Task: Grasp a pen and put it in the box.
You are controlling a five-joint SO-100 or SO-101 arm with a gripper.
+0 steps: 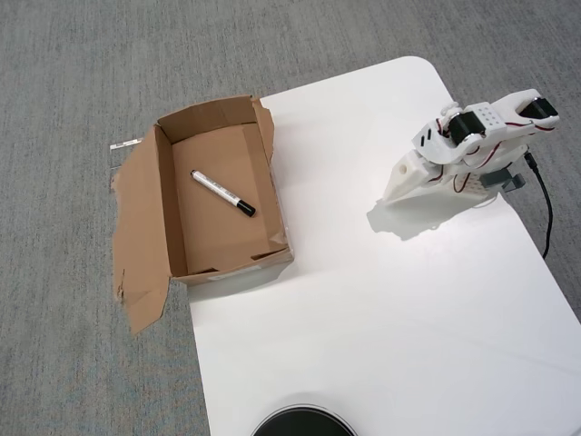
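Pen inside box, flat on the brown floor, touching no wall. White barrel up and to the left in the overhead view, black cap down and to the right. Long axis slanted across the box, not lined up with its walls.

Box on table corner, only its flap out over the grey carpet. Torn flap spread wide on the left side, ragged at the edge. Walls low, top open, nothing else inside.

Arm well apart from the box, at the right edge of the table, folded up tight over its base. Black cable hanging off the table behind it. Gripper pointed down and toward the left, close to the tabletop. Jaws hidden under the white body from this view, so cannot tell if open or shut. Nothing seen in them.

Pen far to the left of the jaws, across a wide bare stretch of white table. Only one arm here, so no choice of which to use.

Looks like the job is already done: pen in box, arm at rest. No reach needed, by this guess. If the pen did need a grab, best to come from the right and turn the jaws across the slanted barrel.

Dark round thing at the bottom edge, too cut off to name.
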